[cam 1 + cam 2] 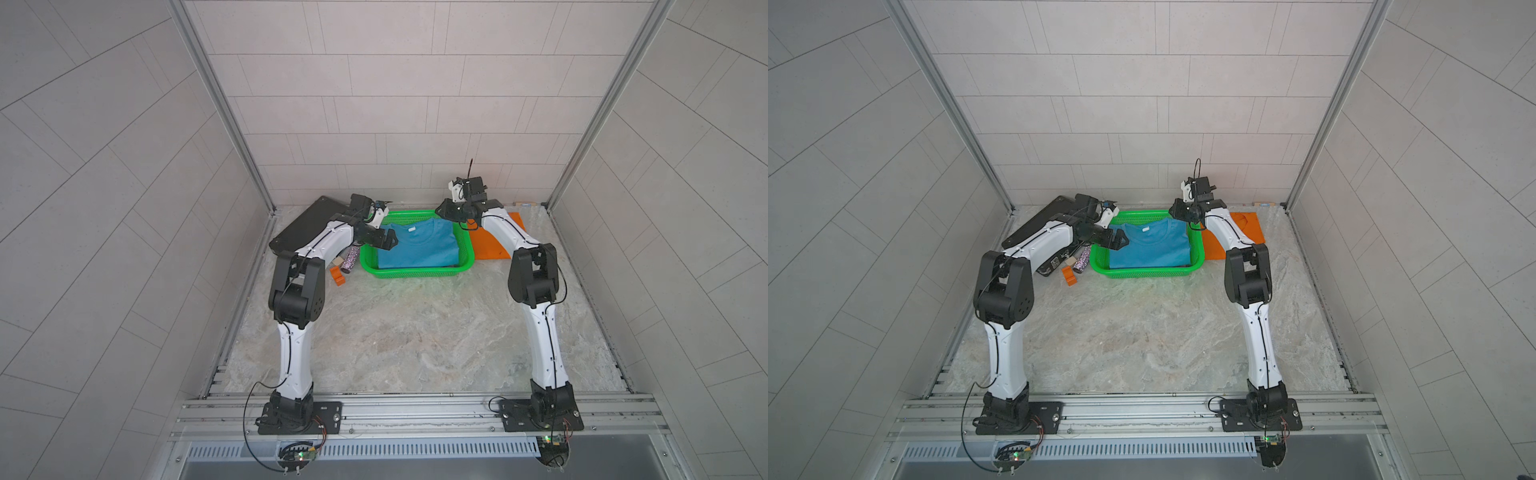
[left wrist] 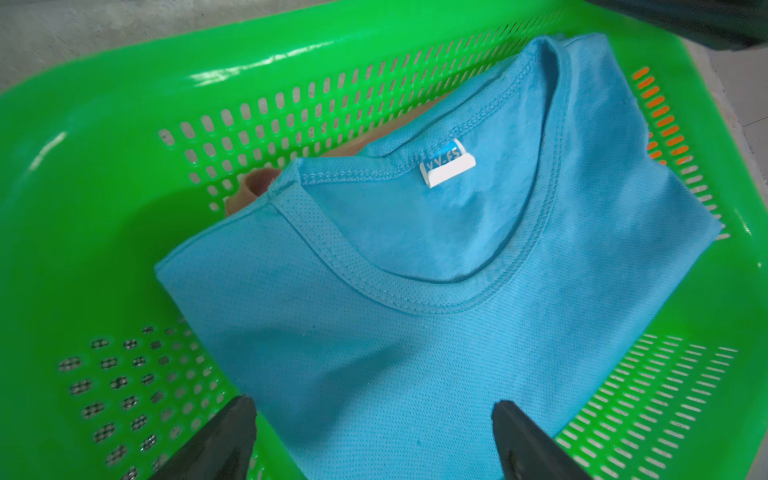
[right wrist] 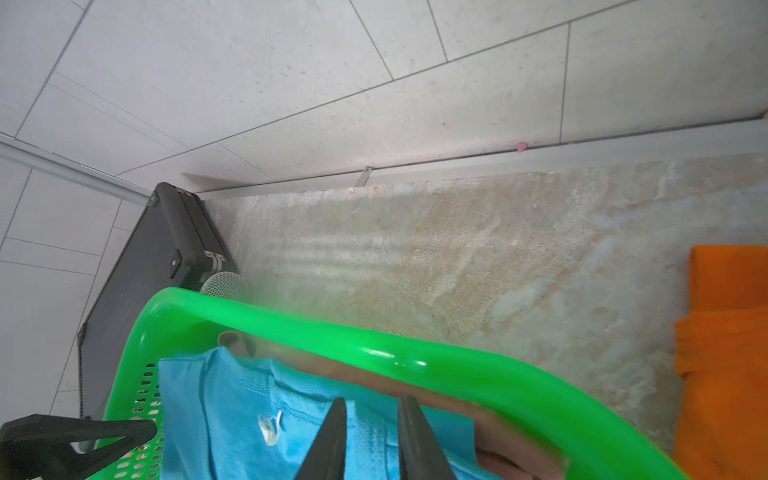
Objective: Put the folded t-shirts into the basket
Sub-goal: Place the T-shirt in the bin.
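The green basket sits at the back of the table. A teal t-shirt lies folded on top inside it. A pink t-shirt peeks out from beneath. The orange t-shirt lies on the table right of the basket, partly behind my right arm. My left gripper hangs wide open over the teal shirt at the basket's left side, holding nothing. My right gripper hovers above the basket's far right corner, jaws narrowly apart with nothing pinched.
A flat black case leans in the back left corner behind my left arm. A glittery cylinder and a small orange block lie left of the basket. Tiled walls close the back and both sides.
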Available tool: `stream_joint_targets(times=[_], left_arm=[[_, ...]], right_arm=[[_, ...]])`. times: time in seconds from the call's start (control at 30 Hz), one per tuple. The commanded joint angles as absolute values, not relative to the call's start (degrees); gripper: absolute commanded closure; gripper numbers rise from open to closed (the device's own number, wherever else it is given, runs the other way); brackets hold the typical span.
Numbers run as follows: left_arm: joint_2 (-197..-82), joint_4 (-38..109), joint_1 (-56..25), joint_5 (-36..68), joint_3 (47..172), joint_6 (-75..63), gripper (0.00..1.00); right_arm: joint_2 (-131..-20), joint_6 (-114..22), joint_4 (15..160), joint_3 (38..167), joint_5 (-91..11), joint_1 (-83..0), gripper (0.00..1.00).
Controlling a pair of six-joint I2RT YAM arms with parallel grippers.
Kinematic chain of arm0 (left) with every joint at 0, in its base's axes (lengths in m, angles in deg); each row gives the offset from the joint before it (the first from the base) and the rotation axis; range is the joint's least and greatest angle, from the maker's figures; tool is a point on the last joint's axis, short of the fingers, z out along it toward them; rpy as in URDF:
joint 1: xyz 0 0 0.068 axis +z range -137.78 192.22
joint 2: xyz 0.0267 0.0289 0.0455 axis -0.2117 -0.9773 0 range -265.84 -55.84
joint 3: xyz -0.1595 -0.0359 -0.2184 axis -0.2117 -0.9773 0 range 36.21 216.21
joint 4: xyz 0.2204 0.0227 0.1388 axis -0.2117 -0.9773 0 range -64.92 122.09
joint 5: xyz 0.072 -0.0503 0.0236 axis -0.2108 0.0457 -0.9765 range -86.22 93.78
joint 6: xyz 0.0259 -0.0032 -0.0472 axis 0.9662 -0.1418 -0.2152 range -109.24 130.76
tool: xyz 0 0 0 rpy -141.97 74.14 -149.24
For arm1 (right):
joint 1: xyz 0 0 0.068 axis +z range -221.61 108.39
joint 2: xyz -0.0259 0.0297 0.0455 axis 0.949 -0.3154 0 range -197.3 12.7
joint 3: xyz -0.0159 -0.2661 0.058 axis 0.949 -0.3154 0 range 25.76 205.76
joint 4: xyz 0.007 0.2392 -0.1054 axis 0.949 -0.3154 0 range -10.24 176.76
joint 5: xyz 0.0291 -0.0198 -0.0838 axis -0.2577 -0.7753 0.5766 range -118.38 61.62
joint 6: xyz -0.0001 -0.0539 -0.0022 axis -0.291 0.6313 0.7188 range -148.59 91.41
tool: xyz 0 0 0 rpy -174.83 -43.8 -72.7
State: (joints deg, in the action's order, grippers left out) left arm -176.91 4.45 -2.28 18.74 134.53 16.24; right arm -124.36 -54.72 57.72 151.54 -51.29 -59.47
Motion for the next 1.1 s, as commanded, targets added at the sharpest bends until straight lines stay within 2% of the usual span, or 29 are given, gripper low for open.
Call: stream_joint_targets(times=[0.0, 0.1, 0.23, 0.4, 0.6, 0.77, 0.9, 1.07], left_arm=[[-175.36, 2.2, -1.81, 20.81, 135.94, 16.65, 0.11], [-173.52, 0.2, -1.88, 23.38, 137.27, 16.54, 0.11], [-171.23, -0.69, -2.42, 24.92, 137.47, 16.55, 0.11], [-170.72, 0.4, -3.38, 24.67, 135.98, 16.61, 0.11], [-170.82, 3.17, -3.39, 21.09, 133.1, 18.36, 0.11], [-171.56, 3.91, -3.41, 18.9, 132.51, 18.93, 0.1], [-171.88, 4.47, -3.4, 18.29, 131.87, 19.37, 0.1], [-172.33, 4.36, -3.42, 17.95, 131.77, 19.91, 0.1]], right_arm=[[-116.3, -53.82, 50.37, 152.75, -51.92, -59.22, 0.72], [-111.29, -53.92, 39.77, 152.0, -50.4, -58.57, 0.72], [-104.2, -54.23, 27.79, 147.53, -43.79, -55.38, 0.66], [-98.16, -59.09, 20.25, 138.88, -39.24, -54.92, 0.67], [-97.66, -59.96, 24.58, 130.41, -42.67, -54.65, 0.68], [-102.86, -59.51, 30.43, 130.1, -42.68, -54.92, 0.7], [-106.56, -60.03, 35.27, 129.66, -41.54, -55.55, 0.76], [-107.21, -61.01, 30.28, 131.83, -37.11, -55.82, 0.82]])
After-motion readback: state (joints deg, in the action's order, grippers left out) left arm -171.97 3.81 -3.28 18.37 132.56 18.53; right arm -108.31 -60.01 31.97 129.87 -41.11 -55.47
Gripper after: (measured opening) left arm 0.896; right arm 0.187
